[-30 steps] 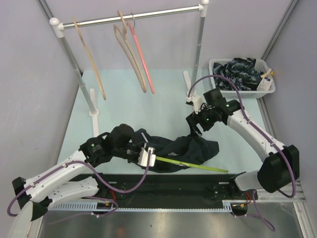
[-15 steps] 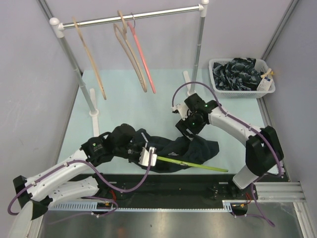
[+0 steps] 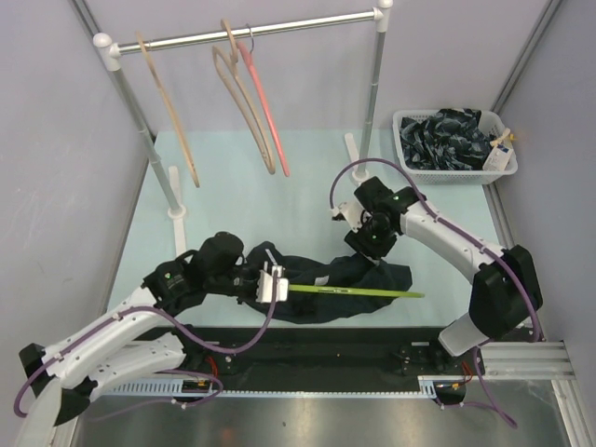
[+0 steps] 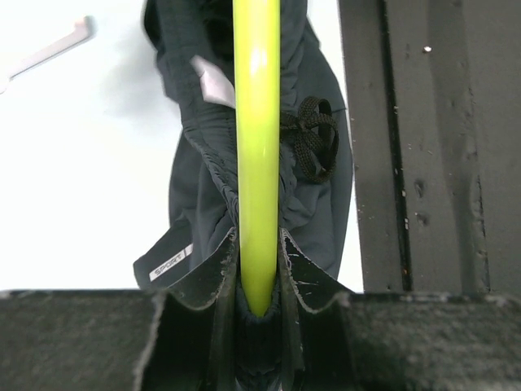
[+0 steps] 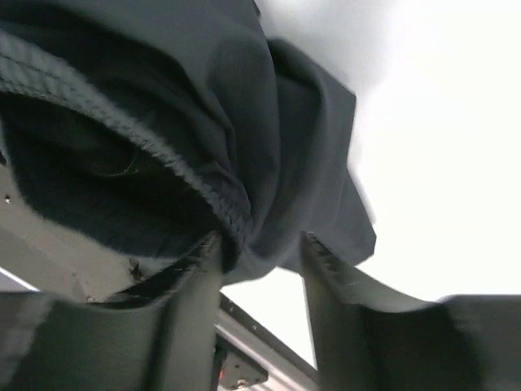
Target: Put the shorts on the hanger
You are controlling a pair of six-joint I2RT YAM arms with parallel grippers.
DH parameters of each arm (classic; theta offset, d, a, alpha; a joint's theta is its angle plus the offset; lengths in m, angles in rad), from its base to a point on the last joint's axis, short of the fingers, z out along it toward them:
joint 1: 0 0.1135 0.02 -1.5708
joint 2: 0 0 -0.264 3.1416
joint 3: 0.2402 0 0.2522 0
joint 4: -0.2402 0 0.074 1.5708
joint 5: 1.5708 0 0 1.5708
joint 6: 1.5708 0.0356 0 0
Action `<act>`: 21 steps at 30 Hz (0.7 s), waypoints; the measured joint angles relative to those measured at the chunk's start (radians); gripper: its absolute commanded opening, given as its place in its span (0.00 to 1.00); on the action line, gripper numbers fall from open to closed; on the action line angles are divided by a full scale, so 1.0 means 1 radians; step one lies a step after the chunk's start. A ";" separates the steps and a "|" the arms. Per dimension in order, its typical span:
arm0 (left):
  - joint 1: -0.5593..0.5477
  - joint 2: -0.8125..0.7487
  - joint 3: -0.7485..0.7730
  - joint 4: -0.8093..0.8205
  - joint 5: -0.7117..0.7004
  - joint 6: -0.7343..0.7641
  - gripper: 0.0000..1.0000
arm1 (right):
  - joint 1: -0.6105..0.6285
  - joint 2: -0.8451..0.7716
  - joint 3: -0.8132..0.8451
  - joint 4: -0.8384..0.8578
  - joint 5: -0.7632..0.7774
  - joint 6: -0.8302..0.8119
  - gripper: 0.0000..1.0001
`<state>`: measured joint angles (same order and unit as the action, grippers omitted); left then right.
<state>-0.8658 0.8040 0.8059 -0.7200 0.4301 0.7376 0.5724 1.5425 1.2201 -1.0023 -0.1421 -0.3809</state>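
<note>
- The shorts (image 3: 335, 284) lie crumpled on the table's near half, between the two arms, close to the dark strip along the front edge.
- In the left wrist view their gathered waistband, a knotted black drawstring (image 4: 309, 142) and a small white label (image 4: 213, 81) show beside the bar.
- The hanger (image 3: 358, 291), lime green, is held in the air above the shorts, running left to right. Its far tip reaches just past the fabric's right edge.
- The left gripper (image 3: 270, 284) is pressed together on the near end of that green bar, which sits squarely between its two pads.
- The right gripper (image 3: 372, 244) points down at the upper right part of the shorts. Its jaws stand partly spread with a fold of waistband between them. They do not yet pinch the fabric.
- The pale green table (image 3: 233, 200) carries everything.
- At its far side stands a clothes rack (image 3: 261, 30) with a metal rail on white posts.
- On the rail hang beige wooden hangers (image 3: 168, 112) and a pink hanger (image 3: 270, 112).
- A white basket (image 3: 447, 175) sits at the far right corner, holding dark patterned cloth.
</note>
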 measured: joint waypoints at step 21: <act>0.152 -0.225 -0.091 -0.006 0.019 -0.050 0.00 | -0.247 -0.167 -0.052 -0.033 -0.130 -0.047 0.00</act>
<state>-0.7139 0.5789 0.7151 -0.7265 0.4492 0.6876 0.3252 1.3754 1.1683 -1.0351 -0.2726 -0.4282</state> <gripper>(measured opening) 0.226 0.009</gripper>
